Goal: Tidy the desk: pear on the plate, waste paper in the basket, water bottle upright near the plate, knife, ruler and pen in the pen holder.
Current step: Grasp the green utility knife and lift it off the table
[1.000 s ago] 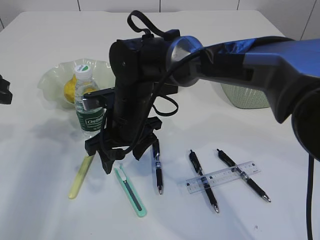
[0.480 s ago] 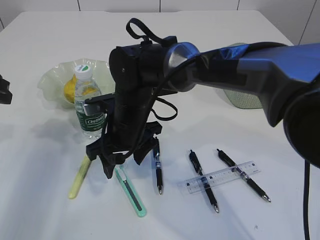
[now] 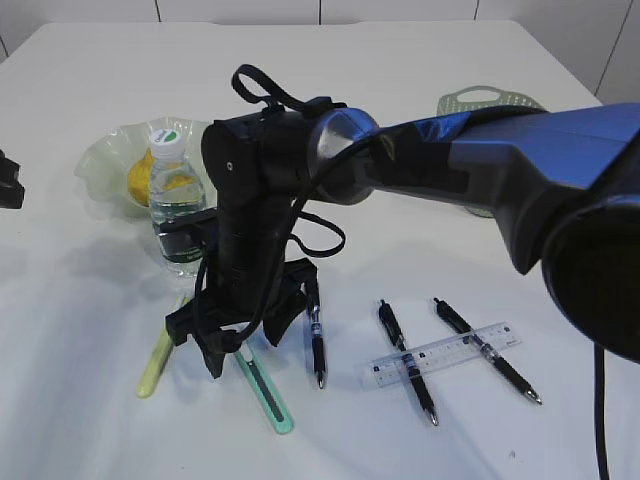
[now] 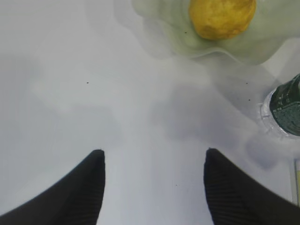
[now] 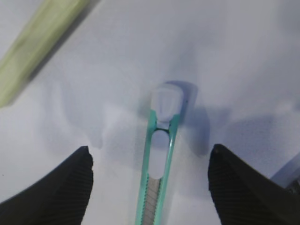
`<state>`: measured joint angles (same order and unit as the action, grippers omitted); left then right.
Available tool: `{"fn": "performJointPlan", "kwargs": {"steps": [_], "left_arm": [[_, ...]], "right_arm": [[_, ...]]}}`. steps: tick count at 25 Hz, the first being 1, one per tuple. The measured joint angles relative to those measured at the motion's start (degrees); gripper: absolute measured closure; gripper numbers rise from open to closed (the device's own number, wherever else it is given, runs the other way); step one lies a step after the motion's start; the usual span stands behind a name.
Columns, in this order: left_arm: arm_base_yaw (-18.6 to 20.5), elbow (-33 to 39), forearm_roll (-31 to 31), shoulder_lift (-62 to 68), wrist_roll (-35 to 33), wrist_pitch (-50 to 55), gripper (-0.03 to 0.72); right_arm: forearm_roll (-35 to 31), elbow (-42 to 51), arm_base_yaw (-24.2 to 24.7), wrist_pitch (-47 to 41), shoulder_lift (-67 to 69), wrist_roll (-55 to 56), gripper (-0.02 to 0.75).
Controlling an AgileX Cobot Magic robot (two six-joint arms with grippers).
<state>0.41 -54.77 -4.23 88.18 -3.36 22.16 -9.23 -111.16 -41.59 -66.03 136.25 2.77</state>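
The teal knife (image 3: 262, 386) (image 5: 158, 164) lies on the white desk (image 3: 80, 400), its blade end running between the fingers of my right gripper (image 3: 245, 345) (image 5: 150, 151). That gripper is open and hangs low over the knife, astride it without touching. The pear (image 3: 150, 176) (image 4: 221, 17) sits on the green plate (image 3: 105, 150) (image 4: 164, 28). The water bottle (image 3: 176, 205) (image 4: 284, 108) stands upright beside the plate. My left gripper (image 4: 154, 157) is open over bare desk near the plate. The ruler (image 3: 445, 352) lies across two black pens (image 3: 406, 362) (image 3: 488, 350). Pen holder and waste paper are out of view.
A third black pen (image 3: 317, 345) lies right of the knife, and a yellow-green pen (image 3: 160, 352) (image 5: 33, 54) left of it. The green basket (image 3: 488, 100) stands at the back right, partly behind my right arm, which spans the middle of the desk.
My right gripper has sunk lower and slightly left over the knife. The arm's shift uncovers more of the basket. The left arm has not moved.
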Motion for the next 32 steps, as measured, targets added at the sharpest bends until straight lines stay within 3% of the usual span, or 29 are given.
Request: {"fn": "performJointPlan", "kwargs": {"steps": [32], "left_arm": [[0.0,0.0,0.0,0.0,0.0,0.72,0.223]], "right_arm": [[8.64,0.0,-0.31,-1.07,0.0,3.11,0.172]]}}
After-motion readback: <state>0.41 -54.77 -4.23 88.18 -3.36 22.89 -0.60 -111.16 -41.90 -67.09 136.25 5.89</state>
